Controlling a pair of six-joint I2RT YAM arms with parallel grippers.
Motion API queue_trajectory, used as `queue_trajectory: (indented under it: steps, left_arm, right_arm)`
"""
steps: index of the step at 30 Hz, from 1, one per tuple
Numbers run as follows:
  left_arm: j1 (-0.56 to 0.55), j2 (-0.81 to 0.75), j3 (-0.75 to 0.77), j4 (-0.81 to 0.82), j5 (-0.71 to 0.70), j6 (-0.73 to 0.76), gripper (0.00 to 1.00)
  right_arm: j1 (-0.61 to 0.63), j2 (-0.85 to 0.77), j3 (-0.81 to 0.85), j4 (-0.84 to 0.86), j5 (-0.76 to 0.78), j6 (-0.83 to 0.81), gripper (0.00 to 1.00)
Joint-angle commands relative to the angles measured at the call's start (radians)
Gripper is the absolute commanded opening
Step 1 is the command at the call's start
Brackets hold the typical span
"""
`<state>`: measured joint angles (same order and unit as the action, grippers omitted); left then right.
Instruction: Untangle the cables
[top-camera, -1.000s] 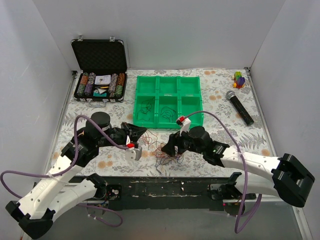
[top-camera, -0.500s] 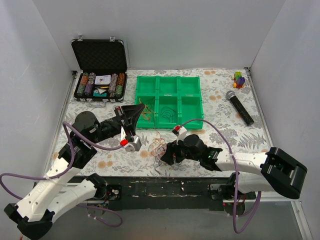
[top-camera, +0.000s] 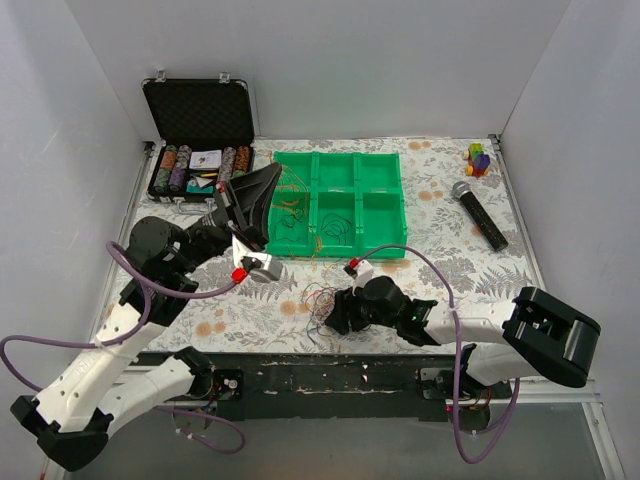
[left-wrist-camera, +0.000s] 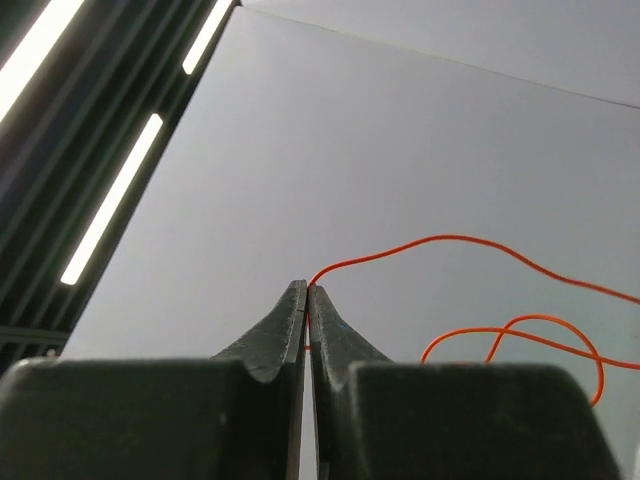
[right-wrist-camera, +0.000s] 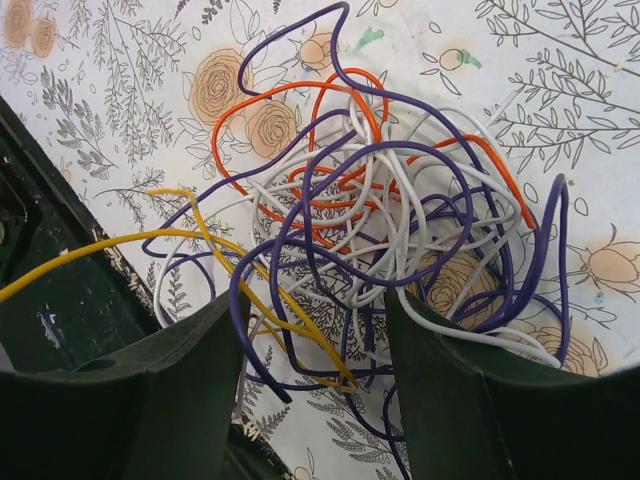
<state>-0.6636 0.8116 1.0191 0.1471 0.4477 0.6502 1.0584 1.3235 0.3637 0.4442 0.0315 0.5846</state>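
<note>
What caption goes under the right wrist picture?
Open right gripper over a tangle of purple, white, orange and yellow cables.

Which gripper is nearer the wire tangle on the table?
Right. The right gripper hangs directly over the tangle, jaws open astride it; the left gripper is off by the green tray, shut on an orange wire.

Lab test booth: white partition walls (floral-cloth table).

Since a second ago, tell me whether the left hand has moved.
Yes. The left hand, shut on a thin orange wire, rose almost straight up near the near-left corner of the green plastic compartment tray.
</note>
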Motion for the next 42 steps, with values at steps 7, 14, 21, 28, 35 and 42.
queue_trajectory:
  steps: [7, 14, 21, 28, 35, 42]
  left_arm:
    - [-0.005, 0.119, 0.154, 0.248, -0.096, 0.055, 0.00]
    - [-0.005, 0.196, 0.248, 0.278, -0.087, 0.065, 0.00]
    - [-0.005, 0.332, 0.418, 0.384, -0.119, 0.126, 0.00]
    - [-0.004, 0.449, 0.639, 0.368, -0.139, 0.129, 0.00]
    - [-0.007, 0.373, 0.492, 0.330, -0.116, 0.115, 0.00]
    - [-0.040, 0.270, 0.319, 0.223, -0.133, 0.075, 0.00]
  right_arm:
    - [0.015, 0.020, -0.031, -0.009, 0.041, 0.021, 0.61]
    - [0.020, 0.032, -0.020, -0.016, 0.053, 0.021, 0.59]
    - [0.025, 0.092, -0.025, -0.004, 0.036, 0.038, 0.54]
    - [0.038, 0.126, -0.020, -0.029, 0.074, 0.050, 0.50]
    - [0.041, 0.079, 0.013, -0.062, 0.088, 0.020, 0.52]
    - [0.040, -0.108, 0.174, -0.203, 0.119, -0.110, 0.67]
